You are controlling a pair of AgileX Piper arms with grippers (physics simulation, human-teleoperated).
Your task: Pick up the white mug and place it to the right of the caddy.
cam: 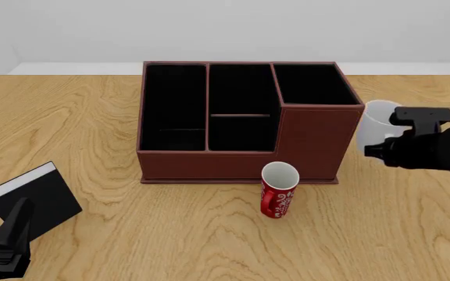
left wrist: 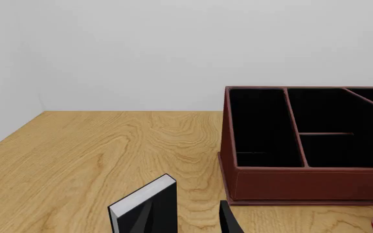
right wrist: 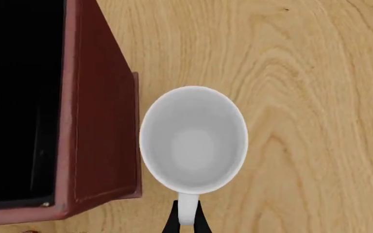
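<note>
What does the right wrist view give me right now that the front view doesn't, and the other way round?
Right wrist only: the glossy white mug's empty inside and the right gripper closed around its loop handle.

Front only: the slim red mug with white swirls, the small black book with white pages, the left gripper, and the caddy's full compartment layout.

Both: the white mug held just right of the dark reddish-brown caddy, above the wooden table.

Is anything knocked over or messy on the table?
No, nothing stands out. The mug is held empty above the table, just right of the caddy, its handle between the right gripper's fingers. The red mug stands upright in front of the caddy. Nothing is spilled.
</note>
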